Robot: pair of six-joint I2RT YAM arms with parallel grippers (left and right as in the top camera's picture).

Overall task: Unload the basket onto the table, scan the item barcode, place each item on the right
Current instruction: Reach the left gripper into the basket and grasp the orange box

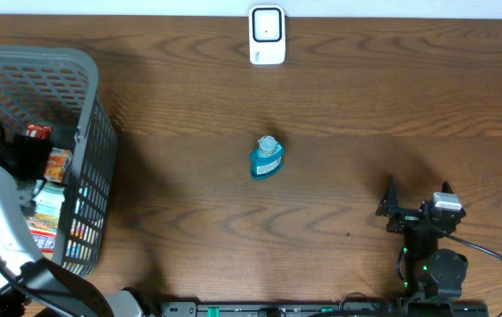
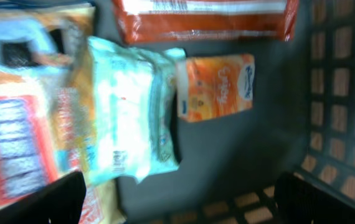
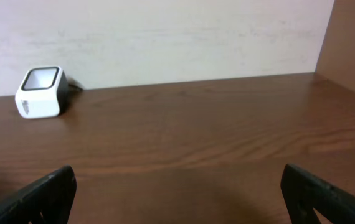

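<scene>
Your left gripper (image 2: 177, 205) hangs wide open inside the basket (image 2: 339, 93), just above the packets (image 2: 131, 112). Your right gripper (image 3: 177, 202) gapes wide too, empty. The bottle (image 1: 267, 158) sits mid table (image 1: 409, 88), well apart from the scanner (image 1: 267, 35).

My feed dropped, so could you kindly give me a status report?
Left pincer open, over basket above pale packet. Right pincer open, empty, facing back wall. Blue bottle mid-table, untouched. Nothing between bottle and scanner.
</scene>
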